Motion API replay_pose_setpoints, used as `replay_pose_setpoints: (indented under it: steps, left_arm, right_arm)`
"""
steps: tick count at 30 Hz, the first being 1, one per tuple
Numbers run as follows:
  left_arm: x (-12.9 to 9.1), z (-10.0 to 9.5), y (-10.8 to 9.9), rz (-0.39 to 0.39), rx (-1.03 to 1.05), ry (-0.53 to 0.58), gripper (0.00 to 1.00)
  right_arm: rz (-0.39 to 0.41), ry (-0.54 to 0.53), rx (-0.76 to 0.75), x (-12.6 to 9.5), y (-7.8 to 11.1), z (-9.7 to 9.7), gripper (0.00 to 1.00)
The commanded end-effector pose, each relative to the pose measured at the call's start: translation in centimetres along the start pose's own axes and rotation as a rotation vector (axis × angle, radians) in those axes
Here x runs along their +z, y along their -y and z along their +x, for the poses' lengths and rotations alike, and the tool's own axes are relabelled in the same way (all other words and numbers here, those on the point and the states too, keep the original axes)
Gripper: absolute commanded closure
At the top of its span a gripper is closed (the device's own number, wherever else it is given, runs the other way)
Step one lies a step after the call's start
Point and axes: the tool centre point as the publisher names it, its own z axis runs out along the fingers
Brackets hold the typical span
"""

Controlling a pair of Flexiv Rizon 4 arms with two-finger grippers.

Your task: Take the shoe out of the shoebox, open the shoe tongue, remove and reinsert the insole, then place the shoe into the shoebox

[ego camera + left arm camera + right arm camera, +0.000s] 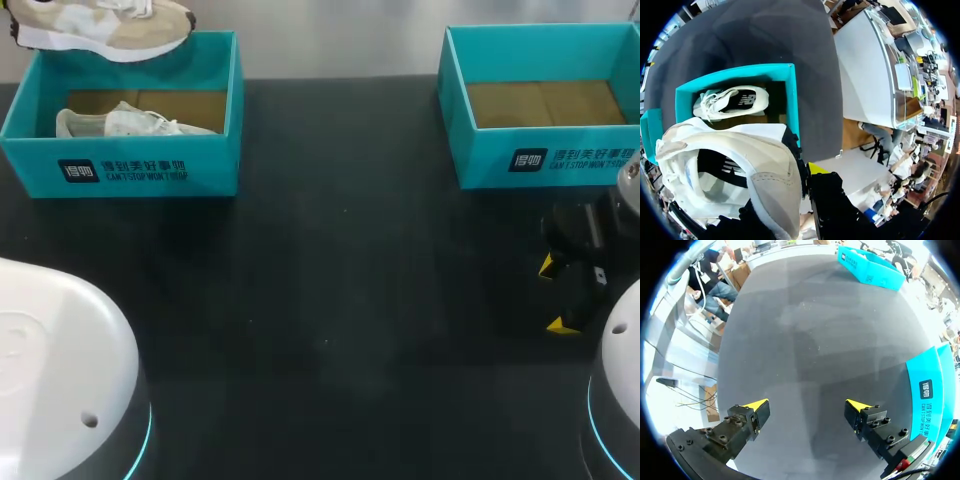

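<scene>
At the table's (330, 330) 2 near corners sit the white, rounded arm bases (50, 350), each with a thin blue light ring low down. Just ahead of the right-hand base, close to the right edge, the right gripper (556, 295) hangs over bare black tabletop. Its jaws are spread wide with nothing between them, and in its own wrist view the 2 yellow tips stand well apart above the dark surface.

Toward the far edge stand 2 teal boxes. The right shoebox (545, 155) sits at the far-right corner, its brown cardboard floor showing. Its front wall carries a dark logo panel and 2 lines of dark print. The left shoebox (140, 170) sits at the far-left corner and bears the same printed panel on its front. Inside it, a second shoe (120, 122) of white mesh lies on its side along nearly the whole length of the floor. In the left wrist view, a dark insole with a pale logo shows inside it.

Farthest off, the lifted shoe (110, 25), beige and white with a thick white sole, hangs in the air above the far wall of the left shoebox, sole down and roughly level. The left gripper (795, 175) holds it at the heel collar. 1 yellow-tipped finger presses the outside of the heel, and the other finger is hidden behind the shoe.
</scene>
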Motion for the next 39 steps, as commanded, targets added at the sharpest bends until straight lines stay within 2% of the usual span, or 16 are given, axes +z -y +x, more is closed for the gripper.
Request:
replay_pose_setpoints:
  steps: [1,4,8,10,12,22,39]
  left_arm:
    - [-0.2,0.0,0.2,-0.006,0.001,0.001,1.0]
    - [0.0,-0.8,-0.4,-0.003,0.014,0.015,1.0]
    - [1.8,-2.2,-1.8,0.073,0.073,0.055,1.0]
    - [2.7,-2.5,-2.4,0.087,0.059,0.03,1.0]
    - [3.5,-2.8,-2.8,0.122,0.058,0.03,1.0]
    - [6.6,-3.4,-4.3,0.169,0.043,0.015,1.0]
    - [10.2,-3.1,-4.6,0.163,0.032,0.018,1.0]
  right_arm:
    - [0.001,0.003,0.0,0.1,0.0,0.1,0.0]
    - [0.001,0.003,0.0,0.1,0.0,0.1,0.0]
    - [0.001,0.003,0.0,0.1,0.0,0.1,0.0]
    - [0.001,0.003,0.0,0.1,0.0,0.1,0.0]
    - [0.001,0.003,0.0,0.1,0.0,0.1,0.0]
    - [0.001,0.003,0.0,0.1,0.0,0.1,0.0]
    - [0.001,0.003,0.0,0.1,0.0,0.1,0.0]
